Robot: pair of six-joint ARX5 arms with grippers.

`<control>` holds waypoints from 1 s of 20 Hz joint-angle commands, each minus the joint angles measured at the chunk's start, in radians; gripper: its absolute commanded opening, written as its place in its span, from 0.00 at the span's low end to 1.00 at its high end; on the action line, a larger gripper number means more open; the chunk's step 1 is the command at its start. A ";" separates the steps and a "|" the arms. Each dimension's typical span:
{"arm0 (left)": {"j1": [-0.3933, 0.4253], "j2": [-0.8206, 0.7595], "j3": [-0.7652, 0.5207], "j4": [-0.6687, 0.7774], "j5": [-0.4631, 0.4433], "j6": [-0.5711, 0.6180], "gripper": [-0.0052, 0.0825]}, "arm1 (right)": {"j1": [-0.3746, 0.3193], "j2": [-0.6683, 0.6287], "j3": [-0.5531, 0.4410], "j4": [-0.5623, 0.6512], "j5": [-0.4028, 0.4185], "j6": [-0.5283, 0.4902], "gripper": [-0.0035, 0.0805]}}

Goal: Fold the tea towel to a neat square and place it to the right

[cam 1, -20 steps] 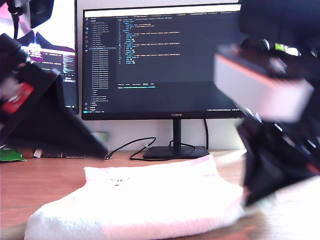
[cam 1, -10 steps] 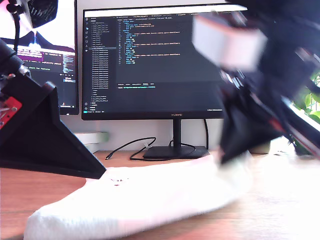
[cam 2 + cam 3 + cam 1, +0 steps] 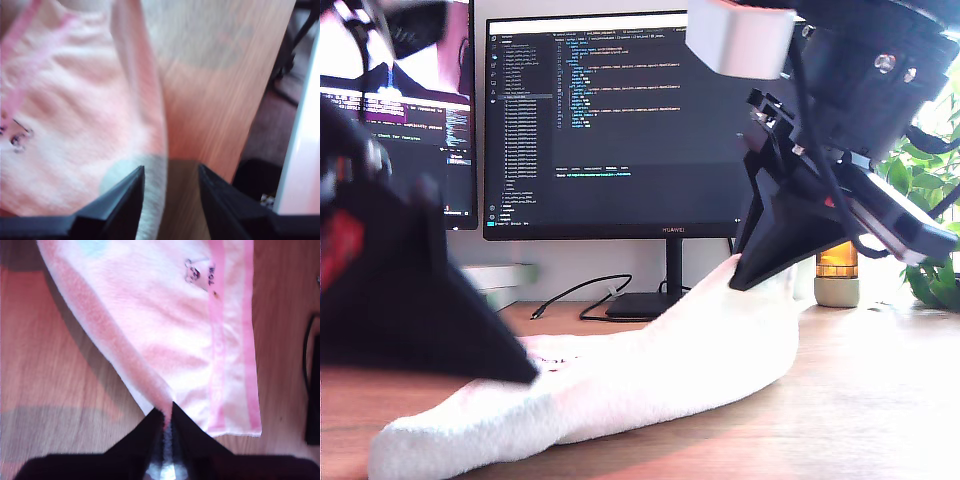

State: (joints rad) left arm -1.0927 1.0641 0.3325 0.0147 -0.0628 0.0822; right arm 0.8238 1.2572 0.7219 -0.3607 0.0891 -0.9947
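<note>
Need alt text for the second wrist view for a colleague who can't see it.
My second gripper, jaws closed, pinches a corner of the fluffy pale pink and white tea towel, which stretches away over the wooden table.

My second end effector [image 3: 166,412] pinches a fold of the tea towel [image 3: 165,335], its black tips pressed close together. The pink-striped cloth stretches away over the wooden worktop [image 3: 55,370], small dark embroidery showing near its border.

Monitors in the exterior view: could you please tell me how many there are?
2. The large monitor stands on its base behind the tea towel; a second monitor sits at the exterior view's left, partly hidden by an arm. Others may be hidden.
</note>
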 commanded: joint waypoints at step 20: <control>-0.094 0.225 -0.015 0.115 -0.315 0.031 0.13 | -0.009 0.010 0.013 0.011 -0.006 0.104 0.03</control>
State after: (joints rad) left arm -1.1847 1.2850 0.3325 0.1276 -0.3706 0.1104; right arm 0.8185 1.2572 0.7219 -0.3576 0.0864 -0.9016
